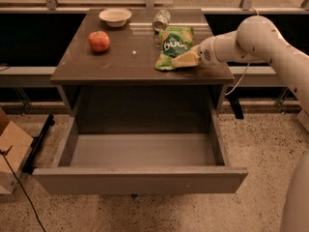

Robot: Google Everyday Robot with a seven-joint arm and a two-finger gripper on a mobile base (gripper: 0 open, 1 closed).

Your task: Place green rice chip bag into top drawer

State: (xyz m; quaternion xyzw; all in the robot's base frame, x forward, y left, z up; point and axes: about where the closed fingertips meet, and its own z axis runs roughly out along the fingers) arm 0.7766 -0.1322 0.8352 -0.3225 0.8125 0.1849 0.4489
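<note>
The green rice chip bag [173, 48] lies on the right part of the tabletop, its dark round logo facing up. My gripper [187, 59] reaches in from the right at tabletop height and is against the bag's lower right corner. The top drawer [140, 179] is pulled wide open below the tabletop. Its grey inside shows nothing in it.
A red apple [99, 41] sits at the left of the tabletop and a white bowl [115, 17] at the back left. A silver can [161, 20] lies on its side behind the bag. A cardboard box [10, 151] stands on the floor at the left.
</note>
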